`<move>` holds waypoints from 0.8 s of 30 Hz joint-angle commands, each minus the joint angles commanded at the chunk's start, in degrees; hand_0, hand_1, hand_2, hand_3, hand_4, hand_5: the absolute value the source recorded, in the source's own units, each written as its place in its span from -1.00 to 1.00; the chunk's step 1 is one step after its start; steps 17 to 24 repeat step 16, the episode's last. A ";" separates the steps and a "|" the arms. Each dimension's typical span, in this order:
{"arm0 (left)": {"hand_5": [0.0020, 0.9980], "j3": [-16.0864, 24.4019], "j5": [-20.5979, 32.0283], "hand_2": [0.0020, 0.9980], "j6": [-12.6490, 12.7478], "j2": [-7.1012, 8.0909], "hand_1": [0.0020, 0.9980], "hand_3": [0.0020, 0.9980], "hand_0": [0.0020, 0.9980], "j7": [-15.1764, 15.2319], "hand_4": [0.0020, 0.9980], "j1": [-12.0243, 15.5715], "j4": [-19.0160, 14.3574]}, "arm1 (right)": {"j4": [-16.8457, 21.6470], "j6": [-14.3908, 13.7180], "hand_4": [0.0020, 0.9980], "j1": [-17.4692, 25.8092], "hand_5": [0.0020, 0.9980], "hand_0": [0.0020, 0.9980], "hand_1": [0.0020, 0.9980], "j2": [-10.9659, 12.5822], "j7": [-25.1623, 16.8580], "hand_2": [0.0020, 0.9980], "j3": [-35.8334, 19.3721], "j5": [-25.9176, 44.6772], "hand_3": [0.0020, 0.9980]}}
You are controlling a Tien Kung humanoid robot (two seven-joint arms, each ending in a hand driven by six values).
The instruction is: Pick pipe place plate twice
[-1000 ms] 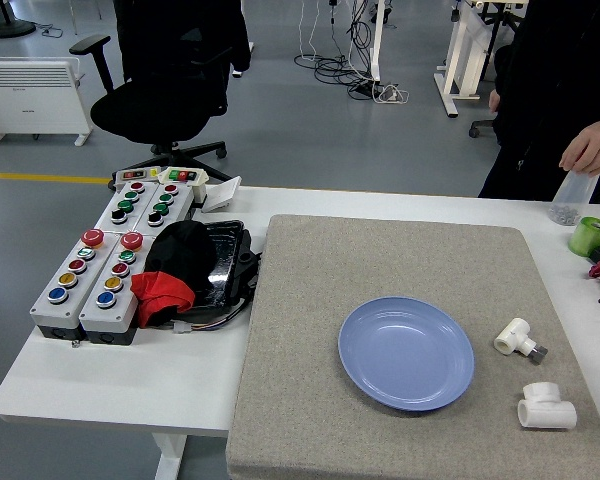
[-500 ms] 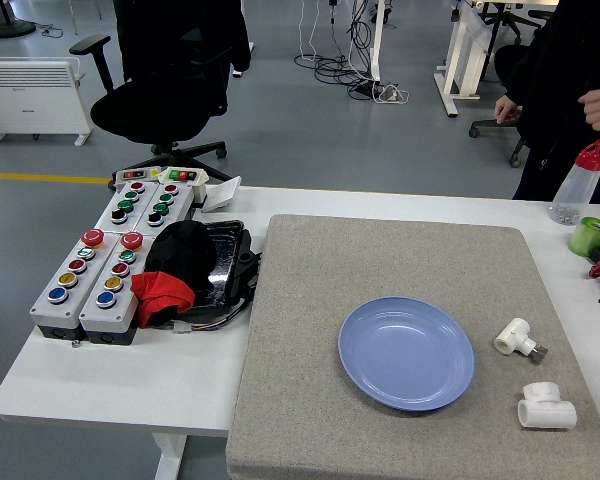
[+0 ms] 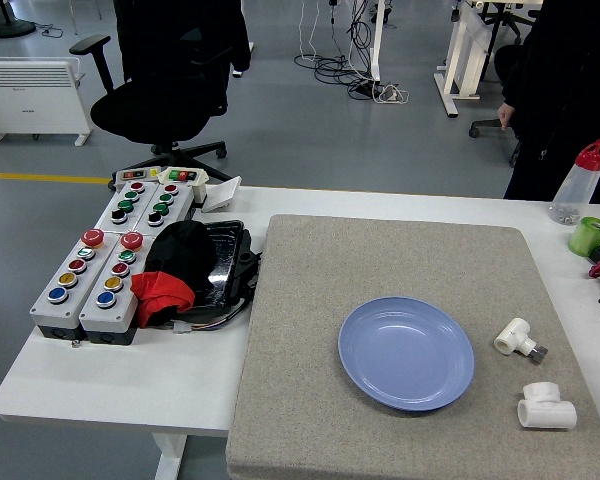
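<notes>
Head view, blue plate (image 3: 406, 353), two pipe fittings (image 3: 520, 340)

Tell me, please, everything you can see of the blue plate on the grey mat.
The blue plate is round and shallow, with a glossy, smooth surface that looks like plastic or glazed ceramic. It holds nothing. It lies flat and upright on the grey mat, near its centre. Two white pipe fittings lie to its right, not touching it.

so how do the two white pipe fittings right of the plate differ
The farther fitting is smaller, lies at a slant and has a grey metal end; the nearer fitting is a bulkier all-white tee lying roughly level. The farther fitting sits closer to the blue plate than the nearer fitting does. Both are white plastic, resting on the grey mat, outside the plate.
</notes>
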State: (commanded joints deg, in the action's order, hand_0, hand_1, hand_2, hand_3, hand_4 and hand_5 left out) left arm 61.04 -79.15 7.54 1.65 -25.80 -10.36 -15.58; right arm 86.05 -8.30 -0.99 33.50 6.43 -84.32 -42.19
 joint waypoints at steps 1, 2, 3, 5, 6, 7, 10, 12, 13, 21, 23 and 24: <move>1.00 0.04 -0.06 0.34 -0.02 -0.01 0.30 0.22 0.34 -0.02 -0.05 0.03 -0.01 | -0.01 -0.02 0.40 0.01 1.00 1.00 0.86 -0.01 0.00 1.00 0.03 0.03 0.85; 1.00 0.10 -0.17 0.34 -0.04 -0.01 0.30 0.22 0.34 -0.05 -0.05 0.10 -0.02 | 0.00 -0.04 0.40 0.05 1.00 1.00 0.86 -0.01 0.05 1.00 0.07 0.13 0.85; 1.00 0.15 -0.25 0.34 -0.06 -0.01 0.30 0.22 0.34 -0.07 -0.05 0.15 -0.03 | 0.00 -0.05 0.40 0.08 1.00 1.00 0.86 0.00 0.11 1.00 0.09 0.18 0.85; 1.00 0.22 -0.35 0.34 -0.08 -0.01 0.31 0.22 0.34 -0.10 -0.05 0.21 -0.05 | 0.00 -0.06 0.38 0.12 1.00 1.00 0.85 0.01 0.19 1.00 0.12 0.24 0.85; 1.00 0.30 -0.50 0.34 -0.12 -0.01 0.31 0.22 0.34 -0.13 -0.05 0.26 -0.06 | -0.01 -0.06 0.38 0.14 1.00 1.00 0.85 0.02 0.25 1.00 0.14 0.32 0.85; 1.00 0.36 -0.58 0.34 -0.15 0.00 0.31 0.22 0.34 -0.15 -0.05 0.31 -0.07 | -0.01 -0.07 0.38 0.15 1.00 1.00 0.85 0.01 0.29 1.00 0.18 0.37 0.85; 1.00 0.45 -0.71 0.34 -0.18 0.00 0.31 0.22 0.34 -0.18 -0.05 0.41 -0.08 | -0.01 -0.07 0.38 0.19 1.00 1.00 0.85 0.01 0.35 1.00 0.24 0.43 0.85; 1.00 0.59 -0.94 0.34 -0.23 -0.01 0.31 0.22 0.34 -0.25 -0.05 0.49 -0.11 | -0.02 -0.12 0.37 0.20 1.00 1.00 0.85 0.02 0.46 1.00 0.36 0.46 0.84; 1.00 0.60 -0.96 0.34 -0.24 -0.01 0.31 0.22 0.34 -0.26 -0.05 0.51 -0.11 | -0.03 -0.13 0.37 0.20 1.00 1.00 0.85 0.02 0.48 1.00 0.38 0.47 0.84; 1.00 0.59 -0.95 0.34 -0.26 0.00 0.31 0.22 0.34 -0.28 -0.05 0.57 -0.13 | -0.02 -0.15 0.37 0.22 1.00 1.00 0.85 0.04 0.58 1.00 0.42 0.53 0.84; 1.00 0.59 -0.95 0.34 -0.26 0.00 0.31 0.22 0.34 -0.28 -0.05 0.57 -0.13 | -0.02 -0.15 0.37 0.22 1.00 1.00 0.85 0.04 0.58 1.00 0.42 0.53 0.84; 1.00 0.59 -0.95 0.34 -0.26 0.00 0.31 0.22 0.34 -0.28 -0.05 0.57 -0.13 | -0.02 -0.15 0.37 0.22 1.00 1.00 0.85 0.04 0.58 1.00 0.42 0.53 0.84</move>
